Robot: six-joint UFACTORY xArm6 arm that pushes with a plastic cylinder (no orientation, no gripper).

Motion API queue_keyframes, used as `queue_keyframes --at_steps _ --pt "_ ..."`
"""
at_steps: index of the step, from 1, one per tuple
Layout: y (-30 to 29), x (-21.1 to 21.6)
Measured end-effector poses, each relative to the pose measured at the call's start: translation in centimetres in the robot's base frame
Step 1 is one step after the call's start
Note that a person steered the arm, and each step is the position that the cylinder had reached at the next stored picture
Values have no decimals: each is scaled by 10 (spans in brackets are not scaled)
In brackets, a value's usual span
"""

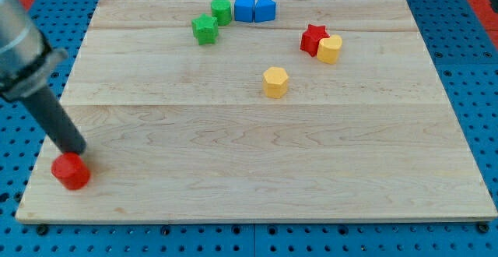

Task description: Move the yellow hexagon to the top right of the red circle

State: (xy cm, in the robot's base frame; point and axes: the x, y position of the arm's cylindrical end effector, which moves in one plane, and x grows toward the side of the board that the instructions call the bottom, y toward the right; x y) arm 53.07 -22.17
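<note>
The yellow hexagon point(275, 82) lies a little right of the board's middle, toward the view's top. The red circle point(71, 171) sits near the board's bottom left corner. My tip point(78, 153) stands at the red circle's upper right edge, touching or nearly touching it, far to the left of the yellow hexagon. The rod slants up toward the view's top left.
A red star point(313, 39) and a second yellow block point(330, 49) touch each other at the upper right. Two green blocks point(205, 29) point(222, 10) and two blue blocks point(245, 8) point(264, 8) cluster along the top edge. The wooden board point(249, 202) rests on blue pegboard.
</note>
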Motion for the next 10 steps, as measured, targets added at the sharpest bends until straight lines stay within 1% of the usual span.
queue_keyframes --at_steps 1,3,4,5,6,7,8,9,10 --pt "44 -37" --pt "314 -85" --pt "335 -130" --pt "222 -121" --pt "123 -93" --pt "83 -117" --pt "48 -123" --pt "10 -90" --pt "10 -47"
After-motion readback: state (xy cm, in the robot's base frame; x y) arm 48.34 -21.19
